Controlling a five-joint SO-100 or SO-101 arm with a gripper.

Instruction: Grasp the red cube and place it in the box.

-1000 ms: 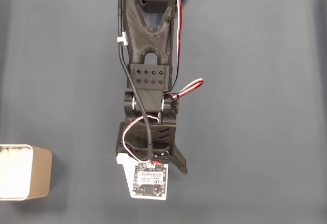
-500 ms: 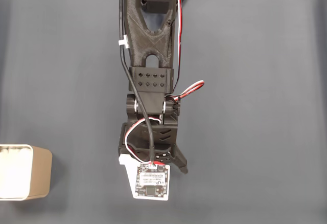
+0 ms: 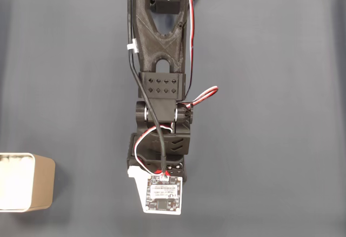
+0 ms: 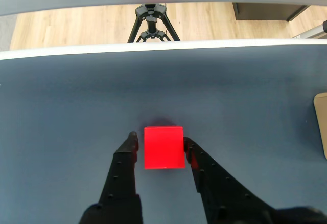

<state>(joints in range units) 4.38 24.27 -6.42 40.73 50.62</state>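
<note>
At the lower left of the fixed view, against the frame's left edge, sits the small beige metallic-looking box (image 3: 26, 182) with rounded corners, pale rim and white interior; nothing can be made out inside it. Well to the right of the box, the black printed arm (image 3: 160, 58) reaches down the middle of the dark grey matte table (image 3: 270, 112), a white circuit board (image 3: 162, 192) at its lower end. Bare table lies open between box and arm. In the wrist view the small bright red cube (image 4: 163, 147) with plain matte faces rests on the table between the black fingers (image 4: 124, 168) of the gripper (image 4: 159, 142). The jaws stand narrow, close on both cube sides; whether they press it I cannot tell. A tan sliver of the box shows at the right edge. Beyond the table's far edge stands a black tripod (image 4: 152, 22) on wooden floor.
</note>
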